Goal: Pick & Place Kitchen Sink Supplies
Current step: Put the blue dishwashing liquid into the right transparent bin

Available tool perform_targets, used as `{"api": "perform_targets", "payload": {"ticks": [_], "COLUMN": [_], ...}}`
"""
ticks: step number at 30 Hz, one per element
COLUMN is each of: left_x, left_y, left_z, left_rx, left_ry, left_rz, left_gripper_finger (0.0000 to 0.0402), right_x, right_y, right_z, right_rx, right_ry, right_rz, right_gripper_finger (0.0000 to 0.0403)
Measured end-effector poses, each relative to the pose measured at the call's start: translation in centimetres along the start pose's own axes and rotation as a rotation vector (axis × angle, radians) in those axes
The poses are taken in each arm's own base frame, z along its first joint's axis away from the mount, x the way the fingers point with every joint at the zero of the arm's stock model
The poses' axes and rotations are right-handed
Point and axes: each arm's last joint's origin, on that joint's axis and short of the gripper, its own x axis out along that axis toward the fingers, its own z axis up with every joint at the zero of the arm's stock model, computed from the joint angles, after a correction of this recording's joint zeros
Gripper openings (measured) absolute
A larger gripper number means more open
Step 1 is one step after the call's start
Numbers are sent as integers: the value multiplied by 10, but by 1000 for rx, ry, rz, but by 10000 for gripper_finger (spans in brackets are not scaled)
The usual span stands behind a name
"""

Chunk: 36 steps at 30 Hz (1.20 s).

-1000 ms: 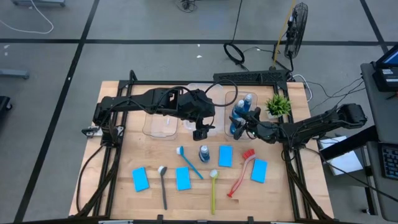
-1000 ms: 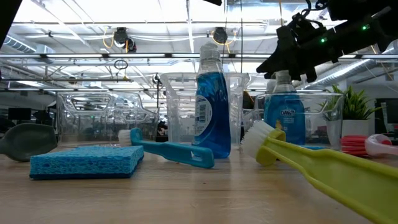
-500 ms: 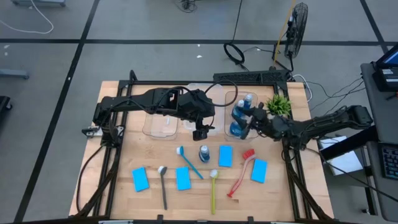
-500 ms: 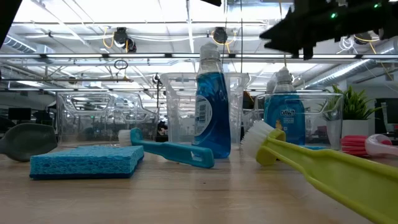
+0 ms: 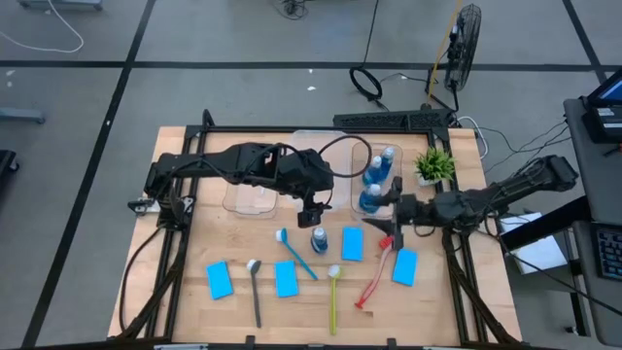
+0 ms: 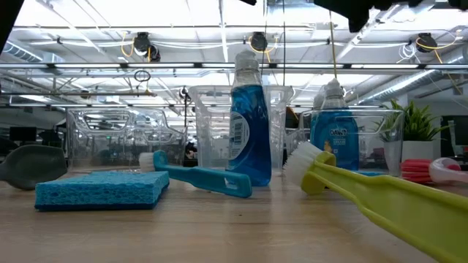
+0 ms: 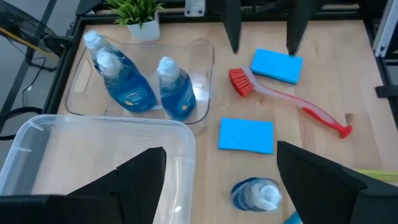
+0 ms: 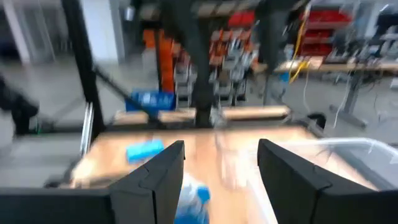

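One blue bottle (image 5: 319, 238) stands upright on its base on the table; it also shows in the low view (image 6: 248, 124). My left gripper (image 5: 313, 216) is open just above it, and in the left wrist view (image 7: 221, 186) the bottle's pale cap (image 7: 258, 194) lies between the fingers, untouched. Three more blue bottles (image 5: 377, 177) stand in a clear tub (image 5: 362, 156). My right gripper (image 5: 381, 227) is open and empty, above the red brush's head (image 5: 389, 239). Several blue sponges (image 5: 352, 243) and several brushes (image 5: 294, 253) lie flat on the table.
Two more clear tubs (image 5: 251, 194) stand under the left arm at the back. A green potted plant (image 5: 434, 163) stands at the far right. The yellow-green brush (image 6: 380, 197) and a sponge (image 6: 99, 188) lie close to the near edge.
My right gripper has risen from over the tub of bottles, out of the top of the low view, and has swung toward the table's near edge, over the red brush's head. My left gripper has shifted a little toward the standing bottle.
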Motion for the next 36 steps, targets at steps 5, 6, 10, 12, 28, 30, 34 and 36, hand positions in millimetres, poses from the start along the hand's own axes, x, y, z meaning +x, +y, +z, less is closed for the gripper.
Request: {"api": "perform_targets", "payload": {"ticks": [5, 6, 10, 12, 28, 30, 34, 36], "left_x": [-1, -1, -6, -9, -69, -75, -86, -87], "left_y": [-8, -10, -19, -23, -39, -40, -39, -39], "left_z": [0, 0, -3, -6, -81, -93, -122, -138], "left_rx": [17, 21, 45, 52, -28, -52, -62, -59], "left_ry": [-2, -1, 17, 32, -155, -209, -237, -211], "left_rz": [-14, -17, -9, 21, -7, -32, -53, -51], "left_gripper_finger": [312, 315, 324, 327, 305, 302, 303, 306], "right_x": [16, 20, 28, 32, 72, 77, 86, 91], "right_y": [13, 15, 23, 27, 55, 56, 60, 62], "right_z": [10, 10, 7, 4, -5, -6, -14, -18], "right_rx": [-51, -54, -52, -31, 9, 5, 29, 62], "right_ry": [120, 125, 149, 154, 179, 187, 206, 216], "right_rz": [19, 22, 32, 37, -15, -41, -90, -104], "right_gripper_finger": [192, 192, 192, 192, 192, 192, 192, 192]}}
